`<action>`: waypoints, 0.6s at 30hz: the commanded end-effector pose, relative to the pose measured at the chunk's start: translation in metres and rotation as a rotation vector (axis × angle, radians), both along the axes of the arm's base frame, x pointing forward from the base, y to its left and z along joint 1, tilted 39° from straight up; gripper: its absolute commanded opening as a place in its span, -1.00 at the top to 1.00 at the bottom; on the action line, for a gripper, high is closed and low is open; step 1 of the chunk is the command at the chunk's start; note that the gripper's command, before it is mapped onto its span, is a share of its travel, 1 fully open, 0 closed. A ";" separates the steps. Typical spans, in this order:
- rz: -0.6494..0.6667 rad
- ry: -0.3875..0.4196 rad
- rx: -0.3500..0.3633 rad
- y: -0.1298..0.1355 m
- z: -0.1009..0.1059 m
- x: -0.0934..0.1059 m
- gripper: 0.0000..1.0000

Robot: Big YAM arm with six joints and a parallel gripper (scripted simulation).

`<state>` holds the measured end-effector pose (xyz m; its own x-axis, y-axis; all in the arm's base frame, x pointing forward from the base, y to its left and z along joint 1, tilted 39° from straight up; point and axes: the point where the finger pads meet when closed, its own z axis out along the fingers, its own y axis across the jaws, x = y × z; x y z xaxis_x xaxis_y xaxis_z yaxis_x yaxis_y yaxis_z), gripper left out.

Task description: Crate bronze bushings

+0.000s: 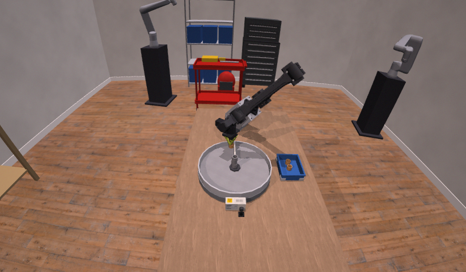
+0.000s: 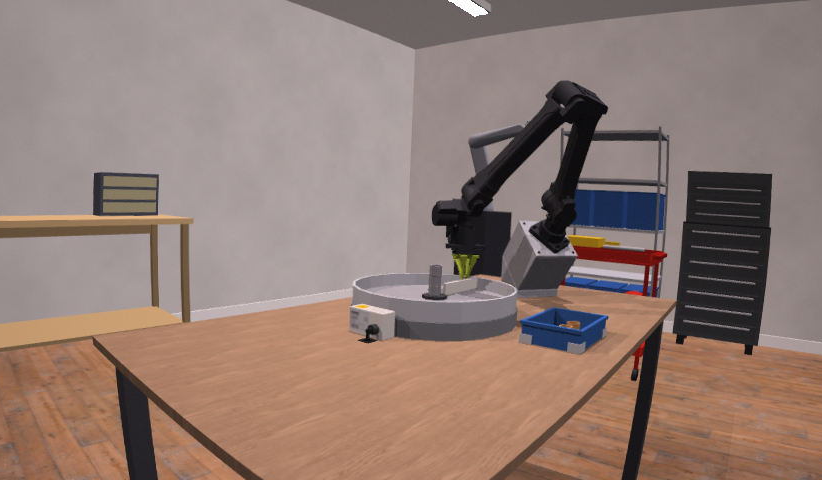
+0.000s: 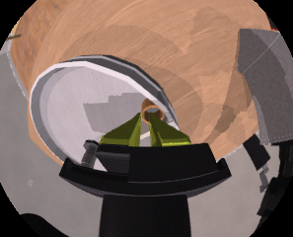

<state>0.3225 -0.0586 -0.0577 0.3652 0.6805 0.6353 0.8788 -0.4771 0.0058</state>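
The yellow-green-fingered gripper has its jaws nearly closed at a bronze ring-shaped bushing, by the far rim of the round grey turning table; I cannot tell whether they grasp it. Best check for a square, firm grip, then lift straight up, clear of the pale upright bar and rim, before swinging to the blue rectangular crate. Counted: 3 bronze bushings, 2 in the crate, 1 at the fingertips; 0 steel bushings discernible; 1 crate.
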 end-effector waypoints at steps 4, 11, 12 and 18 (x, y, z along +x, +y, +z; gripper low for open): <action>-0.004 -0.036 -0.019 -0.009 0.012 0.014 0.75; -0.005 -0.037 -0.020 -0.011 0.014 0.017 0.75; -0.005 -0.039 -0.021 -0.012 0.014 0.017 0.75; -0.005 -0.038 -0.020 -0.011 0.013 0.015 0.75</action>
